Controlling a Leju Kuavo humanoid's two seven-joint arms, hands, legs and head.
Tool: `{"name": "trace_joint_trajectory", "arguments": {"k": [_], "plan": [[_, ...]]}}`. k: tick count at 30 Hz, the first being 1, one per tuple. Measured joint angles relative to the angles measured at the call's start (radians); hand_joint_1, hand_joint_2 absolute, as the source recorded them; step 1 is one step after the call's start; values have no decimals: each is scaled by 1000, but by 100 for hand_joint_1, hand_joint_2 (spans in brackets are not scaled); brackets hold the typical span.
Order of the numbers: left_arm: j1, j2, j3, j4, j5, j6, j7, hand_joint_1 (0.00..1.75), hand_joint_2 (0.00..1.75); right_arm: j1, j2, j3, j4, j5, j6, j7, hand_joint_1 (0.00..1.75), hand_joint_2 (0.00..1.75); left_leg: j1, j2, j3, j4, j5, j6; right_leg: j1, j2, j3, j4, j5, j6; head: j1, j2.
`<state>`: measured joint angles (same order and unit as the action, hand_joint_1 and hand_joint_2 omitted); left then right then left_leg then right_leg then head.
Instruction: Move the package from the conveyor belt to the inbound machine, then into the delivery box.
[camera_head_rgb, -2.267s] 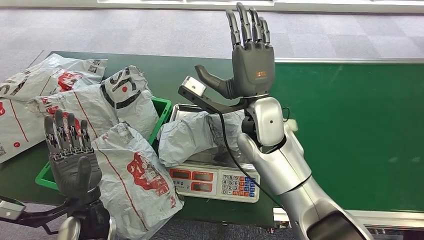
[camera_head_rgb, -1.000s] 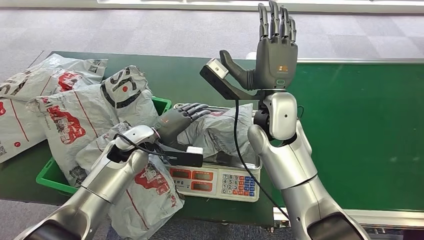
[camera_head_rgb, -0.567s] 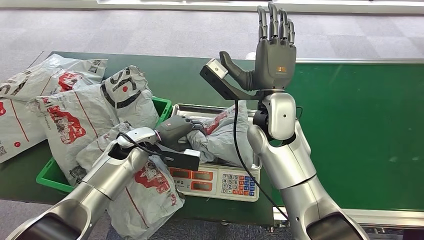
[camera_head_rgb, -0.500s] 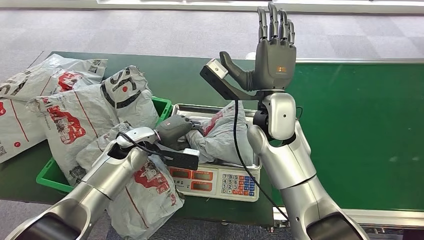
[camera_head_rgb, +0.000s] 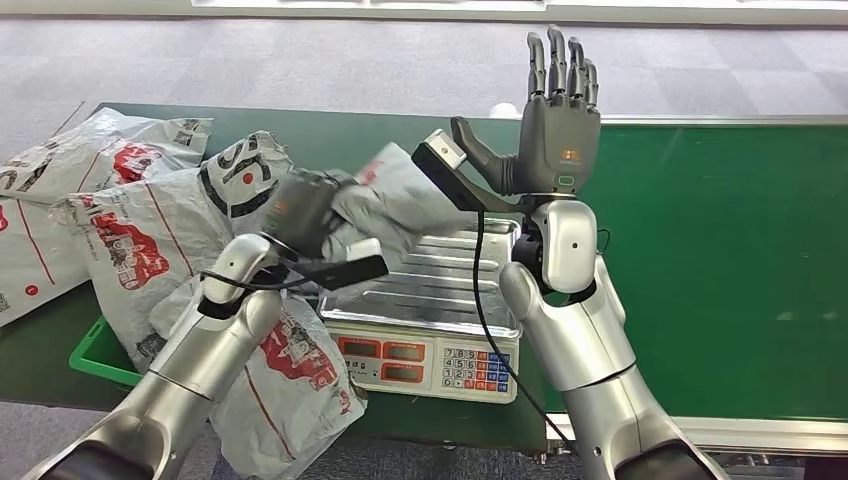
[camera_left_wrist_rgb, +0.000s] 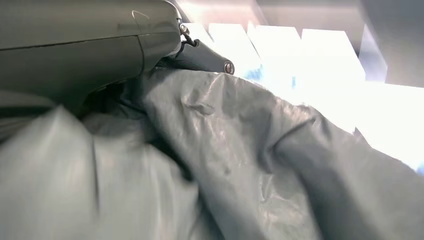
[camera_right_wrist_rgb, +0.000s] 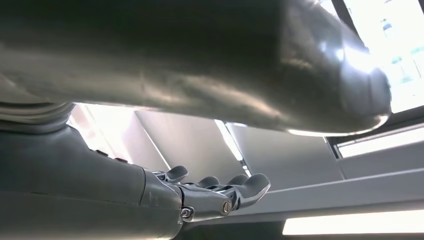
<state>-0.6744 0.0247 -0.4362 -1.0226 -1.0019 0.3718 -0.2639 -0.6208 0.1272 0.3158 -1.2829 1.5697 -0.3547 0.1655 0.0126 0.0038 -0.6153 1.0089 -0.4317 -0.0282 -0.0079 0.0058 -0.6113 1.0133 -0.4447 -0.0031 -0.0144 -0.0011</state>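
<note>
A crumpled grey package, gripped in the left hand, hangs above the scale's bare steel tray, apparently mid-transfer toward the heaped green box alongside, needing a leftward carry, while the right hand is raised, fingers spread, empty.

Left hand clenched, right hand upraised, spread.

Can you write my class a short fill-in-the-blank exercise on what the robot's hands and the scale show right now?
1. The grey package is held by the robot's ____ hand.
2. The right hand is raised and holds ____.
3. The metal tray of the scale is ____.

Missing words: left; nothing; empty
</note>
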Motion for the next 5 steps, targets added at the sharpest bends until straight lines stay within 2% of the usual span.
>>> {"name": "trace_joint_trajectory", "arguments": {"k": [2, 3, 5], "plan": [[3, 3, 121, -76, -103, 280, 67, 175, 175, 17, 0, -4, -4, 1, -7, -6, 0, 0, 0, 5, -1, 0, -1, 0, 0, 4, -3, 0, 1, -1, 0, 0], [3, 6, 174, -101, -140, 357, 77, 175, 175, 20, 0, -6, -5, 1, -10, -6, 0, 0, 0, 5, 0, 0, -1, 0, 0, 4, -3, 0, 1, -1, 0, 0], [4, 8, 244, -131, -185, 401, 81, 175, 175, 22, 0, -8, -5, 1, -13, -5, 0, 0, 1, 4, 0, 0, -1, -1, 0, 3, -3, 0, 0, -1, 0, 0]]}}
